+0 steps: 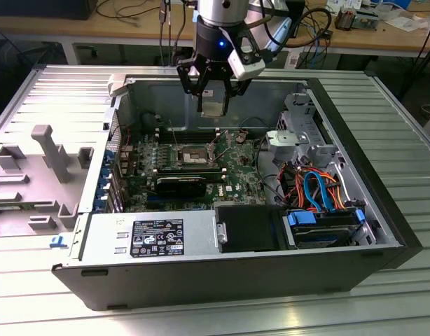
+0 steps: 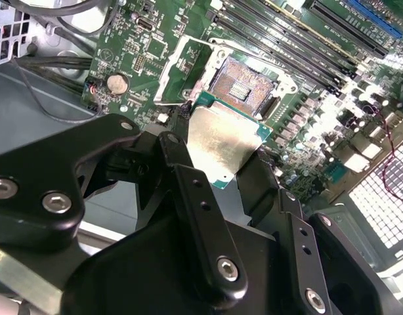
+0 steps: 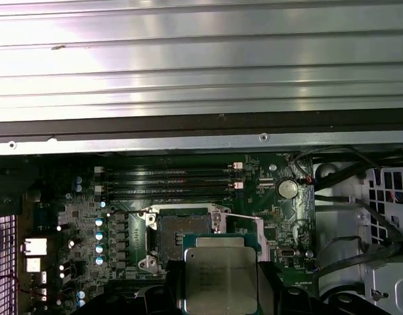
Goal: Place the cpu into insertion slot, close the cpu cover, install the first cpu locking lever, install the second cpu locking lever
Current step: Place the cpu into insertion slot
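Note:
My gripper [image 1: 213, 103] hangs over the back half of the open computer case, shut on the cpu [image 1: 213, 109], a flat silver-topped square held by two opposite edges. The insertion slot [image 1: 192, 155] lies below and a little toward the exterior view's left, its dark centre uncovered. In the second wrist view the cpu [image 2: 221, 141] sits between the black fingers [image 2: 188, 177] just short of the insertion slot [image 2: 244, 75]. The cpu cover [image 2: 170, 69] is swung open beside the socket. In the first wrist view the cpu [image 3: 220, 279] overlaps the near edge of the insertion slot [image 3: 182, 230].
The green motherboard [image 1: 236, 168] carries long black memory slots [image 3: 169, 184] and a black card [image 1: 181, 186]. A power supply [image 1: 152, 238] lines the case's near wall. Blue and orange cables [image 1: 316, 189] and a drive bay fill the right. A grey plastic part [image 1: 40, 161] lies outside, left.

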